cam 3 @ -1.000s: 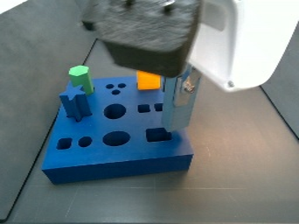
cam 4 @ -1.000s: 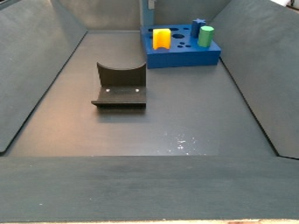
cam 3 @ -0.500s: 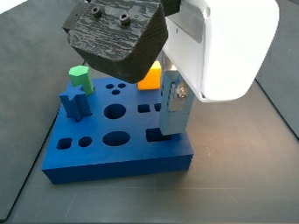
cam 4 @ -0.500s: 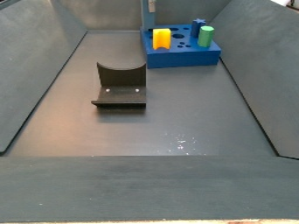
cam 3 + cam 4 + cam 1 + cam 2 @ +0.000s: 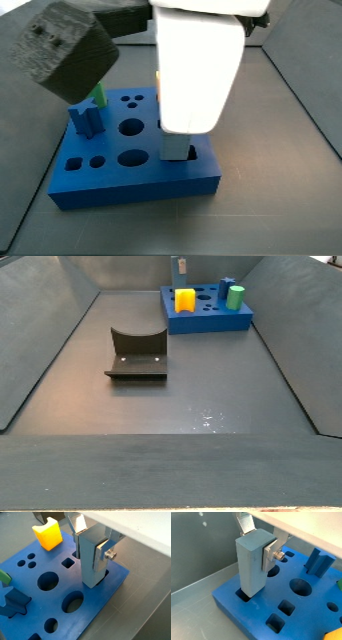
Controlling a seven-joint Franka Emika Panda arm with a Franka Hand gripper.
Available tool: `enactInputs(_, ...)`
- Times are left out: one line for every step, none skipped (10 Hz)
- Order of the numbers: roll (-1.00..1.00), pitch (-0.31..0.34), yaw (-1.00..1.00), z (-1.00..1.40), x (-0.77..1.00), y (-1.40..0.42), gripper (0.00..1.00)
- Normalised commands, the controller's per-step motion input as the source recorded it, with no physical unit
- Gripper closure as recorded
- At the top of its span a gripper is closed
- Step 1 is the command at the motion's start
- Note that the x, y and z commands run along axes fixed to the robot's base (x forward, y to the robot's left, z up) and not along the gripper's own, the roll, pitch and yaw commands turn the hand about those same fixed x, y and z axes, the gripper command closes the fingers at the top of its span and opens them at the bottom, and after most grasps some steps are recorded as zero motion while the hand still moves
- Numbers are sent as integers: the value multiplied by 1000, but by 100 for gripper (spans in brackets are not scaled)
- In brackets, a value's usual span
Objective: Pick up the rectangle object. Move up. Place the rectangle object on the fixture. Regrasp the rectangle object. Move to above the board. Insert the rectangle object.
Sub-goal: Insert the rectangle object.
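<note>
your gripper (image 5: 264,547) clamps the rectangle object (image 5: 252,567), upright, its lower end just above a rectangular hole near the board (image 5: 244,614) edge. the dark floor (image 5: 201,396) lies open around the fixture (image 5: 136,353), well apart.

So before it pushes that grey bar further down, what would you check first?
1. End effector grips the rectangle object: ok, a finger plate presses its side.
2. Bar's lower end in the rectangular hole of the board: not ok, not yet entered.
3. Bar upright: ok in both wrist views.
4. Bar fully seated: not ok, it stands above the board.
5. Yellow block apart from the bar: ok.
6. Fixture away from the board: ok.
</note>
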Motion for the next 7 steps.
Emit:
enactInputs(0, -86, -351, -143, 0, -246, 100)
enactInputs(-194, -203, -420, -149, 289, -217, 100)
enactInputs(-126, -23, 0, -123, 583, -9, 100)
enactInputs(-620, 0, 0, 0, 657, 546, 100)
enactInputs(-360, 20, 60, -14, 183, 369, 100)
enactInputs(0, -66, 0, 0, -51, 0, 100)
enactInputs(206, -603, 240, -137, -406, -294, 100)
